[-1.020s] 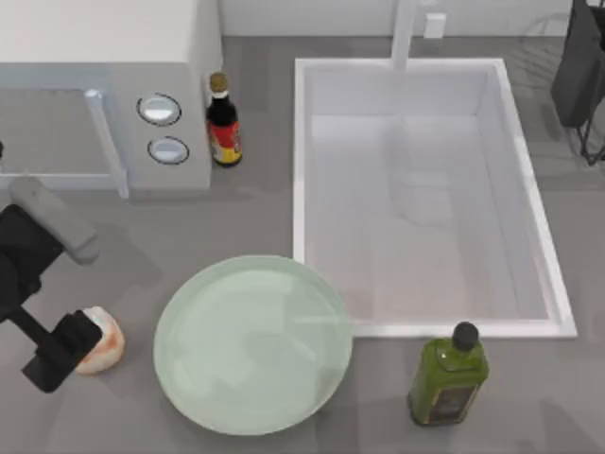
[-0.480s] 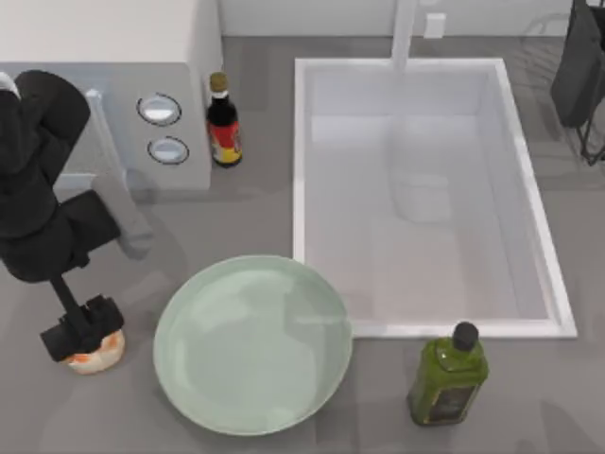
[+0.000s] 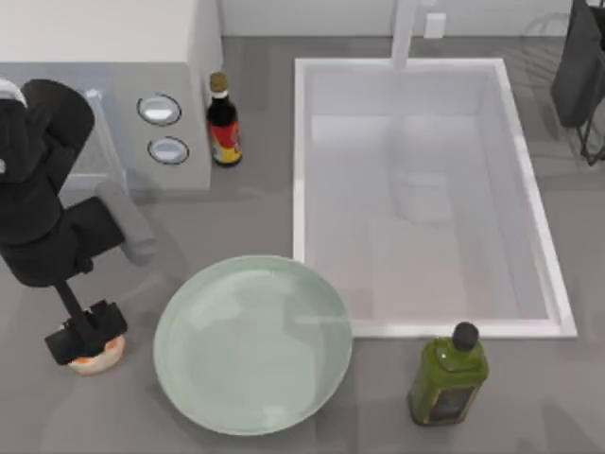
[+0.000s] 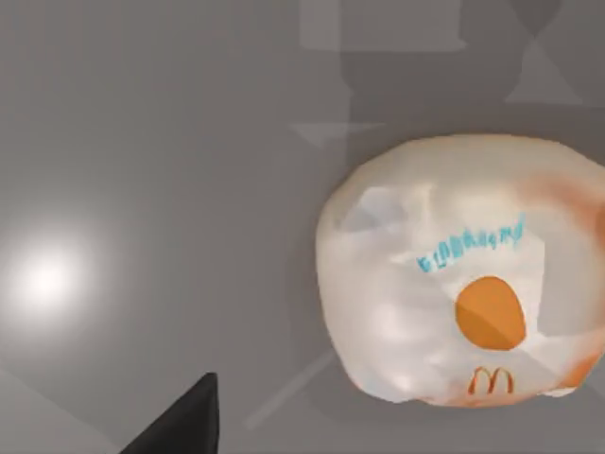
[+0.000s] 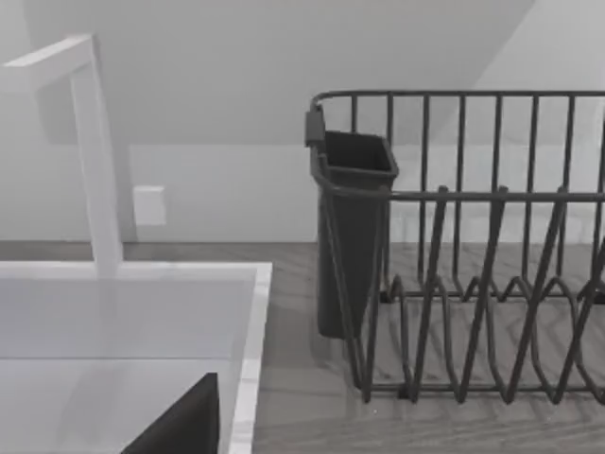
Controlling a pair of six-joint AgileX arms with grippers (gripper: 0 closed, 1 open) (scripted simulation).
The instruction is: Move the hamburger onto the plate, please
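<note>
**Left gripper on the hamburger, plate lies just to the right**

Grey kitchen desk (image 3: pixel 265 203) with a white sink basin (image 3: pixel 421 189) set into it, a microwave (image 3: pixel 104 95) at the back left and a soy sauce bottle (image 3: pixel 223 123) beside it.

- Hamburger (image 3: pixel 95 352) sits on the desk just left of the plate (image 3: pixel 253 345), apart from its rim. Wrapped, roundish, no real long axis in the wrist view.
- Left gripper (image 3: pixel 85 333) is directly over the hamburger, covering most of it from above. Can't tell whether its fingers are open or closed on it.
- Coming move turns on one thing: the plate lies to the right of the hamburger, nothing between them. My guess is grasp, lift, carry right.
- Left arm is by far the nearer; right arm is out of the top view, off to the front right, facing a dish rack (image 5: pixel 473 246).
- Olive oil bottle (image 3: pixel 449 376) stands right of the plate, off the path.
</note>
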